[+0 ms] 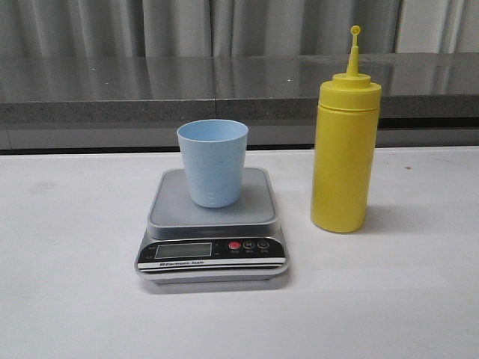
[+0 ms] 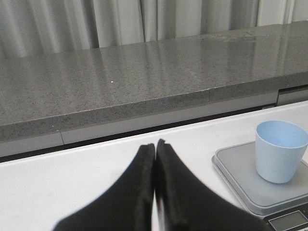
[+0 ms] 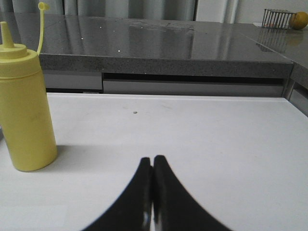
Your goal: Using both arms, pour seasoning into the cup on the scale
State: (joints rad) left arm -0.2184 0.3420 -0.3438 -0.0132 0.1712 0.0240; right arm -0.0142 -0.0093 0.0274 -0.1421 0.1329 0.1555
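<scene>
Left gripper [image 2: 155, 144] and right gripper [image 3: 153, 159] both pressed together, holding nothing, high over the white table [image 1: 67, 299]; pale blue tapered plastic cup [image 1: 212, 162] upright at frame centre on the flat silver-grey scale [image 1: 213, 232]; tall yellow squeeze bottle [image 1: 345, 149] stands right of it, apart.

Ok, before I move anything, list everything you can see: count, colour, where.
cup: one, pale blue, upright on the scale platform
scale: one, silver-grey with black front panel, on the white table
seasoning bottle: one, yellow, upright on the table to the scale's right, cap off the nozzle
table: one, white
counter: one, dark grey, behind the table
wire rack with yellow object: one, on the far counter
left gripper: black jaws closed, empty
right gripper: black jaws closed, empty
</scene>
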